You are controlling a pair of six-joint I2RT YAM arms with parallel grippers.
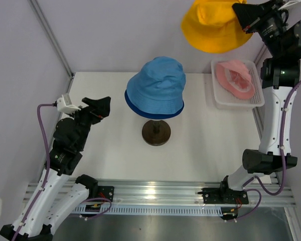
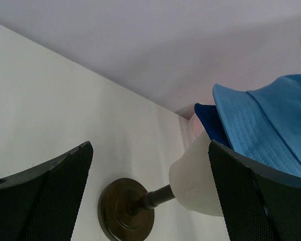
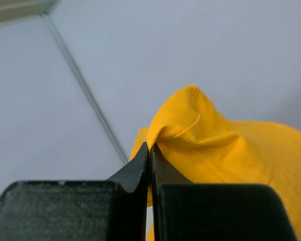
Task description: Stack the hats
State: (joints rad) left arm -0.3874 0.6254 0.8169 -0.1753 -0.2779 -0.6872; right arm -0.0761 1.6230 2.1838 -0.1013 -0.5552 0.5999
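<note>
A light blue hat (image 1: pixel 158 83) sits over a dark blue hat (image 1: pixel 135 107) on the cream mannequin head at the table's middle. Both show in the left wrist view, light blue hat (image 2: pixel 271 130) and dark blue hat (image 2: pixel 210 123). My right gripper (image 1: pixel 239 14) is shut on the yellow-orange hat (image 1: pixel 210 25) and holds it high at the back right; in the right wrist view the gripper (image 3: pixel 150 150) pinches a fold of the hat (image 3: pixel 220 150). A pink hat (image 1: pixel 236 78) lies in the white basket (image 1: pixel 218 100). My left gripper (image 1: pixel 101 106) is open and empty, left of the stand.
The mannequin head (image 2: pixel 195 181) stands on a dark round base (image 1: pixel 156 132), which also shows in the left wrist view (image 2: pixel 125 211). The basket is at the table's right rear. A metal frame post (image 1: pixel 50 35) runs along the back left.
</note>
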